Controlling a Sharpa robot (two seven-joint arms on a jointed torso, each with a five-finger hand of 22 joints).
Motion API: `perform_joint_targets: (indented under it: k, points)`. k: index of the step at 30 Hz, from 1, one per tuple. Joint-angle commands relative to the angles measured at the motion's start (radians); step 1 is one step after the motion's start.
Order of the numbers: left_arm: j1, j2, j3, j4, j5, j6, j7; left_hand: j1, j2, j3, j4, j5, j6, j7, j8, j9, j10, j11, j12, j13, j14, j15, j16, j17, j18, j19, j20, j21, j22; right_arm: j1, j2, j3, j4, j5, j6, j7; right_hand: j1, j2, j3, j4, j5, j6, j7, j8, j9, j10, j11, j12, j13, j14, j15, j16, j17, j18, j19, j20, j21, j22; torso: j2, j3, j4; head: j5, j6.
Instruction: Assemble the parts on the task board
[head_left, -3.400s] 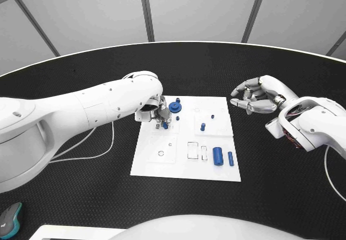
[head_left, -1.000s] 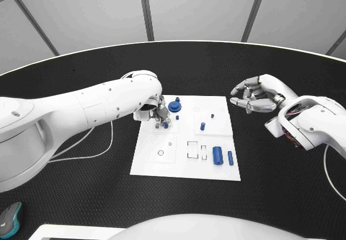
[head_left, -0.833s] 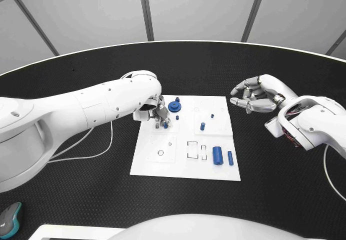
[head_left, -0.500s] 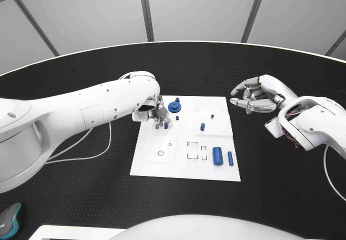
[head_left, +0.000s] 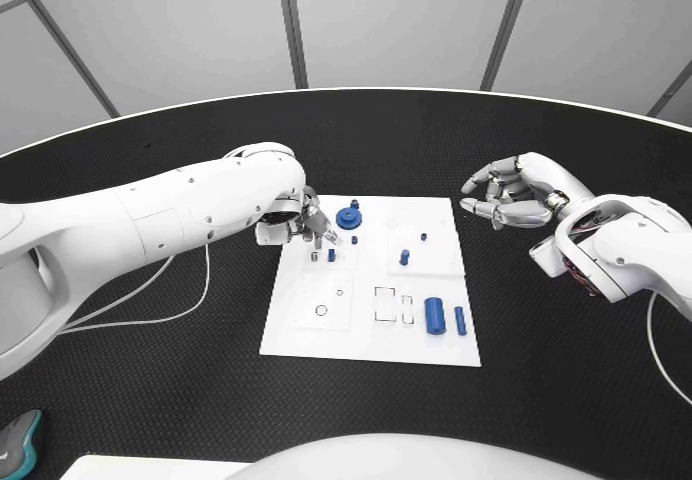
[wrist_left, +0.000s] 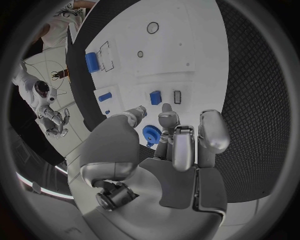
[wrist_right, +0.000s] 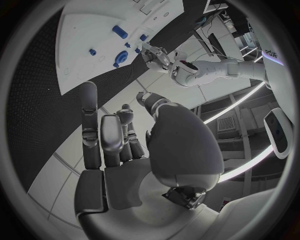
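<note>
The white task board (head_left: 372, 335) lies mid-table. My left hand (head_left: 296, 222) hovers over its far left corner, fingers apart and holding nothing; its fingertips (wrist_left: 165, 119) hang beside the blue gear (head_left: 349, 217) (wrist_left: 150, 134). A small blue peg (head_left: 330, 255) (wrist_left: 155, 97) stands free on the board just nearer than the hand. More small blue parts (head_left: 404, 257) stand mid-board. A thick blue cylinder (head_left: 434, 310) and a thin one (head_left: 460, 320) lie at the near right. My right hand (head_left: 516, 195) floats off the board's far right, empty, fingers loosely bent.
Round and rectangular recesses (head_left: 385, 302) mark the board's near half. A white cable (head_left: 159, 318) runs over the black table to the left. A teal object (head_left: 15, 440) sits at the near left edge.
My left hand has barely moved and still hovers just beside the small blue peg. The right hand has stayed put.
</note>
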Motion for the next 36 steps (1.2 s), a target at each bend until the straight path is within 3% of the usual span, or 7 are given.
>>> perform_joint_targets:
  k: [1,10,15,18,25,31,36]
  points:
    - [0.006,-0.017,0.007,0.015,0.001,-0.026,-0.042,0.008,0.002,-0.012,0.000,-0.004,-0.016,0.003,-0.014,-0.008,-0.012,0.005,-0.012,-0.015,0.090,0.006,-0.007,0.220,-0.002,-0.007,0.004,-0.007,-0.008,0.000,0.003,0.000,-0.006,0.000,0.000,0.001,0.004,-0.005,0.004,0.003,0.004,-0.006,-0.001,0.007,-0.001,-0.006,-0.005,-0.006,-0.001,0.004,-0.004,-0.004,-0.001,0.014,0.003,0.001,-0.007,-0.002,-0.003,0.0011,0.0008,0.001,0.005]
    - [0.030,-0.069,0.035,0.067,0.031,-0.093,-0.022,0.020,0.000,-0.024,-0.001,-0.004,-0.023,0.008,-0.026,-0.017,-0.018,0.009,-0.017,-0.022,0.085,0.010,-0.016,0.204,0.002,-0.016,0.009,-0.021,-0.027,-0.001,0.008,0.000,-0.019,0.000,0.002,0.002,0.003,-0.005,0.004,0.004,0.004,-0.006,-0.001,0.007,-0.001,-0.006,-0.005,-0.007,-0.001,0.004,-0.004,-0.004,0.000,0.014,0.003,0.001,-0.009,-0.003,-0.005,0.0004,0.0014,0.003,0.024]
    - [0.042,-0.082,0.039,0.056,0.047,-0.156,0.007,0.102,0.004,-0.035,-0.003,-0.003,-0.063,0.034,-0.080,-0.064,-0.130,0.033,-0.142,-0.183,0.072,0.030,-0.038,0.171,0.011,-0.038,0.023,-0.058,-0.075,-0.001,0.011,0.000,-0.025,0.000,0.002,0.003,0.003,-0.005,0.004,0.004,0.004,-0.006,-0.001,0.007,-0.001,-0.006,-0.005,-0.007,-0.001,0.004,-0.004,-0.004,0.000,0.014,0.003,0.001,-0.009,-0.003,-0.004,0.0018,0.0021,0.004,0.037]
    - [0.045,-0.075,0.040,0.025,0.050,-0.197,0.036,0.152,0.003,-0.026,-0.004,-0.003,-0.078,0.045,-0.102,-0.093,-0.166,0.042,-0.176,-0.229,0.060,0.038,-0.057,0.139,0.020,-0.055,0.027,-0.087,-0.113,-0.001,0.013,0.000,-0.029,0.000,0.002,0.004,0.003,-0.005,0.004,0.004,0.004,-0.006,-0.001,0.007,-0.001,-0.006,-0.005,-0.007,-0.001,0.004,-0.004,-0.004,0.000,0.014,0.003,0.001,-0.009,-0.003,-0.002,0.0014,0.0018,0.006,0.045]
    - [0.047,-0.034,0.040,-0.058,0.044,-0.220,0.079,0.211,-0.001,-0.009,-0.004,-0.003,-0.087,0.056,-0.126,-0.137,-0.173,0.051,-0.175,-0.238,0.059,0.046,-0.057,0.139,0.019,-0.054,0.034,-0.089,-0.113,-0.001,0.016,-0.001,-0.031,0.000,0.002,0.005,0.003,-0.004,0.005,0.004,0.004,-0.007,-0.001,0.007,-0.001,-0.005,-0.005,-0.006,0.000,0.004,-0.004,-0.004,0.000,0.014,0.003,0.001,-0.007,-0.001,0.001,0.0012,-0.0012,0.013,0.057]
    - [0.045,-0.001,0.039,-0.113,0.026,-0.200,0.092,0.215,-0.005,-0.008,-0.002,-0.003,-0.093,0.060,-0.134,-0.149,-0.173,0.054,-0.173,-0.240,0.061,0.048,-0.053,0.144,0.018,-0.053,0.035,-0.088,-0.110,-0.001,0.016,-0.001,-0.031,0.000,0.003,0.005,0.003,-0.004,0.005,0.004,0.004,-0.007,-0.001,0.007,-0.001,-0.005,-0.005,-0.006,0.000,0.004,-0.004,-0.004,0.000,0.014,0.003,0.001,-0.007,-0.001,0.002,0.0009,-0.0005,0.014,0.060]
    - [0.038,0.023,0.039,-0.151,-0.004,-0.152,0.094,0.169,-0.030,-0.049,0.002,-0.004,-0.093,0.063,-0.141,-0.174,-0.177,0.058,-0.169,-0.243,0.061,0.053,-0.051,0.146,0.018,-0.053,0.040,-0.087,-0.108,-0.001,0.018,-0.001,-0.030,0.000,0.004,0.005,0.003,-0.004,0.005,0.004,0.004,-0.007,-0.001,0.007,-0.001,-0.005,-0.005,-0.006,0.000,0.004,-0.004,-0.004,0.000,0.014,0.003,0.001,-0.007,-0.001,0.001,0.0008,-0.0012,0.016,0.058]
